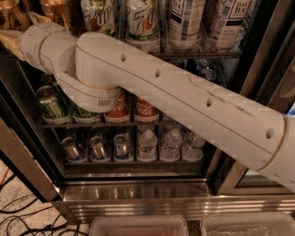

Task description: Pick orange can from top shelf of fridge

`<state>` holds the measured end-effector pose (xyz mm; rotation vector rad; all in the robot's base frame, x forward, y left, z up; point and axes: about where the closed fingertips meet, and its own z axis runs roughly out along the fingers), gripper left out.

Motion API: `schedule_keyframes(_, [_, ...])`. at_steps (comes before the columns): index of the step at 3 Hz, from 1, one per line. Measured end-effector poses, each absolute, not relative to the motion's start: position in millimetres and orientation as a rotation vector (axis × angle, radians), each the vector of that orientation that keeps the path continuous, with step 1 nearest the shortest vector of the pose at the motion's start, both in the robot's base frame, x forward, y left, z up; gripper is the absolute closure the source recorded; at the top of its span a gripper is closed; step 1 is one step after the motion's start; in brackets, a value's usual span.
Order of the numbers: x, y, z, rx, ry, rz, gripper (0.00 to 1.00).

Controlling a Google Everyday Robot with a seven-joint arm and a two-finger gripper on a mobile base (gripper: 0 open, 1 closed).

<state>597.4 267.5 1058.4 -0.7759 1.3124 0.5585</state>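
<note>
The fridge (138, 193) stands open in front of me, with a steel base and dark inside. Its top shelf (198, 54) carries 7UP and tea bottles. At its far left stand shiny copper-orange cans (55, 11), cut off by the top edge. My white arm (175, 97) reaches from the lower right across the racks to the upper left. My gripper (11, 34) is at the far left edge on the top shelf, with its fingers around the left orange can, mostly hidden behind the wrist.
The middle rack holds green cans (50, 103) and red Coca-Cola cans (146, 109), partly behind the arm. The lower rack holds silver cans (97, 147) and small water bottles (171, 144). Two plastic bins (138, 226) stand below, cables (23, 216) lie at the left, and the door frame (258, 83) is at the right.
</note>
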Motion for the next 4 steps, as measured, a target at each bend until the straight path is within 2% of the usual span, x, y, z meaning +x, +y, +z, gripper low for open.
schedule_keyframes(2, [597.3,267.6,1058.5,-0.776,1.312,0.559,1.00])
schedule_keyframes(3, [597.3,267.6,1058.5,-0.776,1.312,0.559,1.00])
schedule_keyframes(4, [597.3,267.7,1058.5,-0.776,1.312,0.559,0.85])
